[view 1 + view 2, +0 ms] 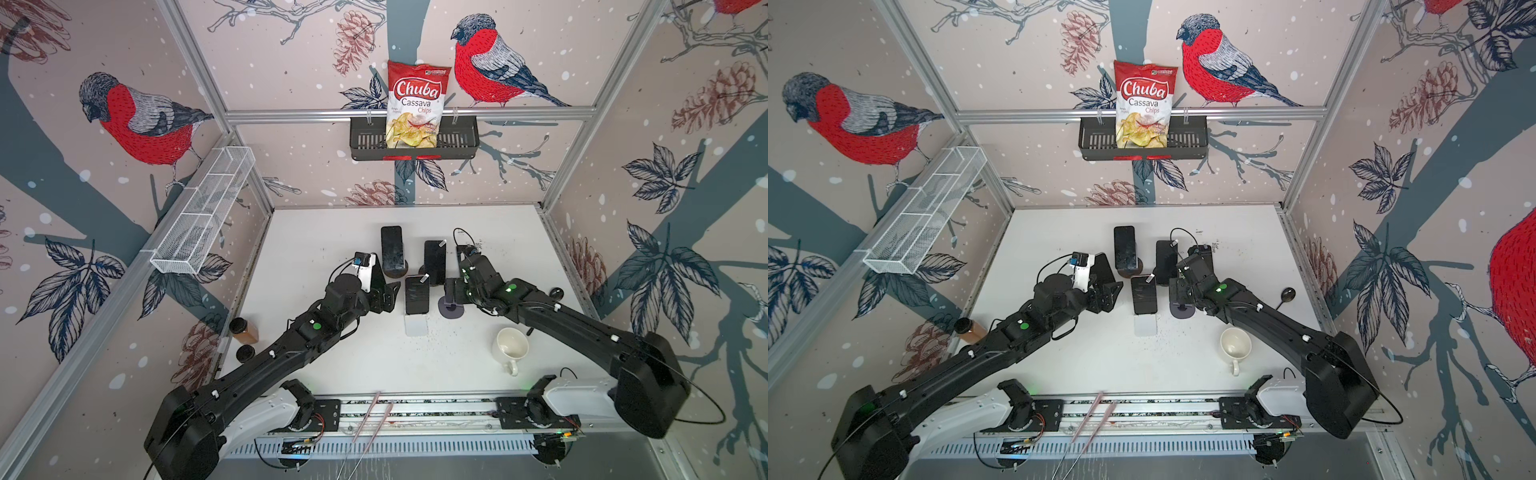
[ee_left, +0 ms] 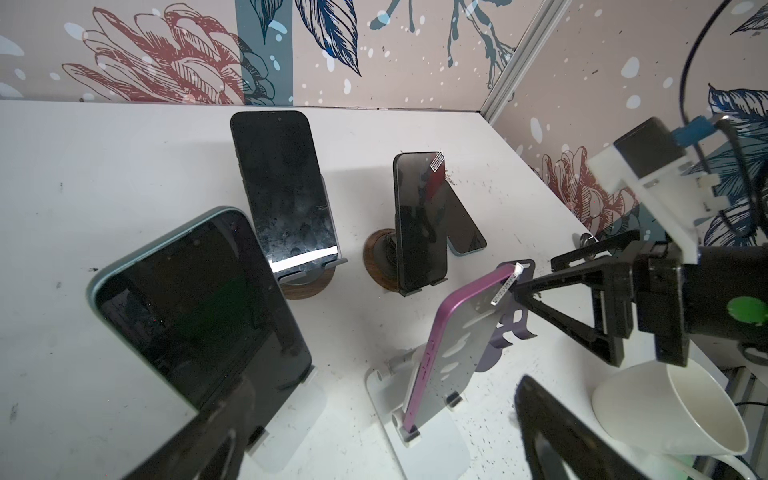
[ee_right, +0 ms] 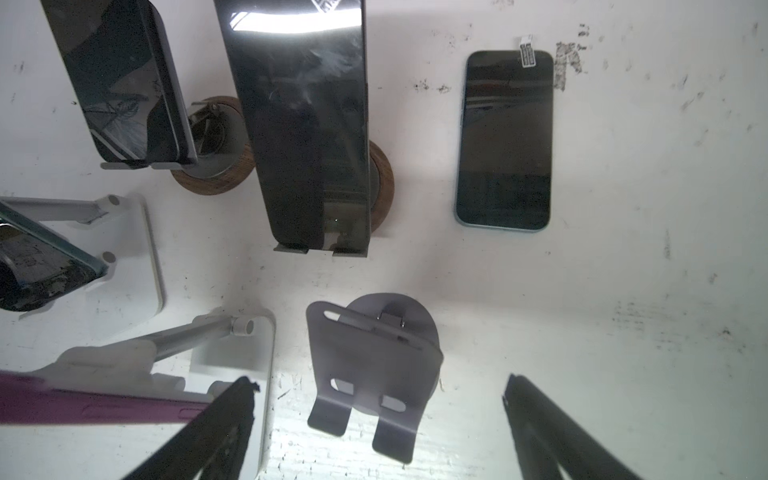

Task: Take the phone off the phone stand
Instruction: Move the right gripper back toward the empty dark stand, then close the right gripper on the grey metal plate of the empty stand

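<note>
Above the empty dark grey metal phone stand [image 3: 374,374], the right gripper [image 3: 380,415] hangs with jaws spread, holding nothing; the blue-edged black phone [image 3: 505,139] lies flat on the white surface [image 3: 665,291]. Best retreat straight upward, clearing neighbouring stands.

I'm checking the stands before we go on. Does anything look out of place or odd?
Yes. The grey stand holds no phone, and one phone lies flat on the table beyond it, a sticker tab poking off its top edge. Dark crumbs and scuffs dirty the table near that phone. The other four phones sit on stands.
</note>
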You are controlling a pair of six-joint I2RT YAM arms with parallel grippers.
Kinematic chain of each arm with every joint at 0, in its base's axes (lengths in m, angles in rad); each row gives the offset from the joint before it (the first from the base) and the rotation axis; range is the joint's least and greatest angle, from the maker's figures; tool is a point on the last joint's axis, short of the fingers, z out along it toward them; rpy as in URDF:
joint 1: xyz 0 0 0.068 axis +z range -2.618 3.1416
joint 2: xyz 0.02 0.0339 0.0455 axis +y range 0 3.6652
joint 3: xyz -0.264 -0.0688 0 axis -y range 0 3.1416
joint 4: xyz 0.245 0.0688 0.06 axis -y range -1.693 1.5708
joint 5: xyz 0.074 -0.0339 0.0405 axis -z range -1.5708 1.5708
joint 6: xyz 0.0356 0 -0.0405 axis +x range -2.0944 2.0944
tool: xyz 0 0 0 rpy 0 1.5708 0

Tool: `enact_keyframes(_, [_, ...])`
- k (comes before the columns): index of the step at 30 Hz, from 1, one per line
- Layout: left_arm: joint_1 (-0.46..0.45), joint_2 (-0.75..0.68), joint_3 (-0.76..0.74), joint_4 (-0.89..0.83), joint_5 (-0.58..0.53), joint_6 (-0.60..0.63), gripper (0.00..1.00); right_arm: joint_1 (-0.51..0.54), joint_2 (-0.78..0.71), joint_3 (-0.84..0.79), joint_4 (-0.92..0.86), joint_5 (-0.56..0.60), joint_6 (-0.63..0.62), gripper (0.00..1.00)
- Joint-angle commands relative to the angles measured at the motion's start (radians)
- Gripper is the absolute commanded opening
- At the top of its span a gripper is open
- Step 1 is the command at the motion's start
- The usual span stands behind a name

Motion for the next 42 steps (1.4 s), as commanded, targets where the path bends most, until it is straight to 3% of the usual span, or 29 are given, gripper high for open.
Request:
enact_keyframes(1, [-0.001, -0.003, 0.001, 0.028, -0.008, 0.02, 0.97, 0.007, 0.024, 0.0, 0.039, 0.017, 0.018, 0.95])
enact_keyframes(21, [-0.001, -0.005, -0.028, 0.044, -0.022, 0.038, 0.97, 0.02, 0.121, 0.018, 0.07, 0.047, 0.095, 0.89])
enact_keyframes(32, [-0.001, -0.015, -0.037, 0.049, -0.011, 0.034, 0.97, 0.042, 0.144, 0.02, 0.056, 0.085, 0.115, 0.75])
enact_keyframes(39, [-0.001, -0.031, -0.05, 0.045, -0.017, 0.03, 0.97, 0.05, 0.152, 0.028, 0.054, 0.103, 0.113, 0.58])
enact_keyframes(42, [-0.001, -0.031, -0.051, 0.045, -0.02, 0.03, 0.97, 0.05, 0.153, 0.032, 0.049, 0.106, 0.109, 0.57])
